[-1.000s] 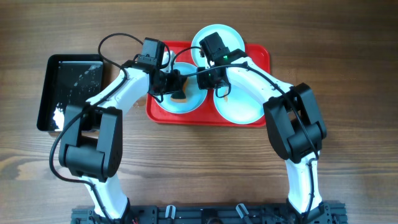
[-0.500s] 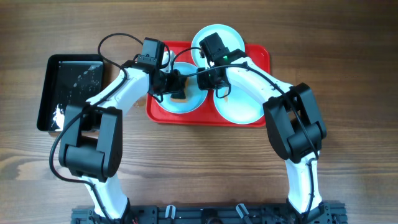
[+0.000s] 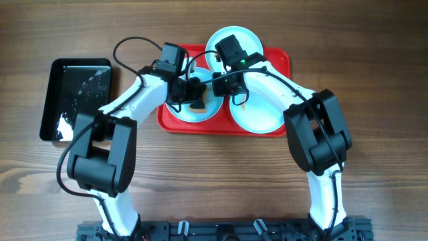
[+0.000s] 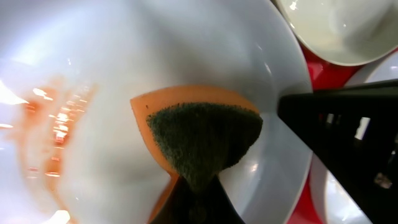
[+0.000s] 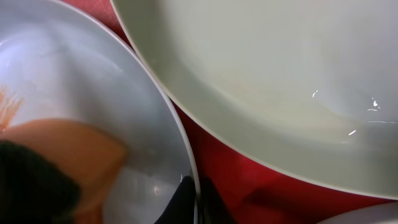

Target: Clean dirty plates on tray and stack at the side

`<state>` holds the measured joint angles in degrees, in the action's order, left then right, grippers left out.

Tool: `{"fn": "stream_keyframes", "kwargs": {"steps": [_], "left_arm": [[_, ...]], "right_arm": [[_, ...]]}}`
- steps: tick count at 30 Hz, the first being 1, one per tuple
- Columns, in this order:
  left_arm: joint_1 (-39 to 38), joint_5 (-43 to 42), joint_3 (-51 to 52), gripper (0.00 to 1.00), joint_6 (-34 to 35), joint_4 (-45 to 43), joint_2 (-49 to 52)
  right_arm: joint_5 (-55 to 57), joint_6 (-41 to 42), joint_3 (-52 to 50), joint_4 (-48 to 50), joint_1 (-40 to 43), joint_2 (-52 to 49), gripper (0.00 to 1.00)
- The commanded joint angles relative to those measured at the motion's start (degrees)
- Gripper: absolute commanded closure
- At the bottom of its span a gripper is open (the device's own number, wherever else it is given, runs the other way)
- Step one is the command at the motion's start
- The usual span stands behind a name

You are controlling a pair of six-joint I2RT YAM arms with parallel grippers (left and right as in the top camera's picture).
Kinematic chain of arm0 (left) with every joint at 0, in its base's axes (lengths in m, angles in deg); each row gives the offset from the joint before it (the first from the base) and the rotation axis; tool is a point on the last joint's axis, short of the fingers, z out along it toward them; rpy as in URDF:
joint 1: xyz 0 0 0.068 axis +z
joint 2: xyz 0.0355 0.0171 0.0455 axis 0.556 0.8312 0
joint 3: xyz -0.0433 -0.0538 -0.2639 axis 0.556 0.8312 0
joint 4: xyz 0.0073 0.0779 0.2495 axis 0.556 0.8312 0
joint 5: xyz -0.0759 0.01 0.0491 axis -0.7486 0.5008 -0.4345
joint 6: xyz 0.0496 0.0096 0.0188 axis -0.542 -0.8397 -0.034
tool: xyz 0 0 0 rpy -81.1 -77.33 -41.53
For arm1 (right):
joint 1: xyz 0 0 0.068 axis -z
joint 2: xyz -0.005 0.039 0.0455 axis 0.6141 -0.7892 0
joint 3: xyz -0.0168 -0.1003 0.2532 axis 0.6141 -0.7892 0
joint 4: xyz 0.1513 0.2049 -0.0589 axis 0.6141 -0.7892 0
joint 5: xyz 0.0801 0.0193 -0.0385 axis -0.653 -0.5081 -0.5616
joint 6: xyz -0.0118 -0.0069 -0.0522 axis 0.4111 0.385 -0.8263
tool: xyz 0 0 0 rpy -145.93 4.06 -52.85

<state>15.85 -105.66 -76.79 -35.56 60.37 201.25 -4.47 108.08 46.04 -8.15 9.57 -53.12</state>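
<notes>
The tray (image 3: 281, 59) lies on the bench (image 3: 200, 174), with a top plate (image 3: 251, 41) at its 12 o'clock, a second plate (image 3: 261, 117) at 4 o'clock and a smeared plate (image 3: 182, 112) at 8 o'clock. The left tool (image 4: 196, 194) is clamped tight on a sponge (image 4: 199, 140), orange with a dark scrub face, which rests inside the smeared plate. The right tool (image 5: 194, 198) is pinched closed on that plate's rim at 3 o'clock, near the sponge.
</notes>
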Motion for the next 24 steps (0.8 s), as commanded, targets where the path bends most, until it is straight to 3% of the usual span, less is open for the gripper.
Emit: {"fn": "stream_keyframes", "kwargs": {"steps": [1, 10, 16, 24], "left_arm": [[-1.7, -0.3, -0.2, 0.96, 2.8, -1.2, 0.7], [-1.7, 10.0, -0.2, 0.96, 2.8, -1.5, 1.2], [-1.7, 11.1, -0.2, 0.96, 2.1, -1.7, 4.9], [0.7, 28.6, -0.2, 0.96, 1.4, 1.9, 6.2]], "right_arm": [[1.6, 0.2, 0.2, -0.3, 0.0, -1.4, 0.96], [1.7, 1.5, 0.2, -0.5, 0.0, -1.4, 0.96], [1.7, 1.5, 0.2, -0.6, 0.0, -1.4, 0.96], [1.7, 1.5, 0.2, -0.7, 0.0, -1.4, 0.96]]}}
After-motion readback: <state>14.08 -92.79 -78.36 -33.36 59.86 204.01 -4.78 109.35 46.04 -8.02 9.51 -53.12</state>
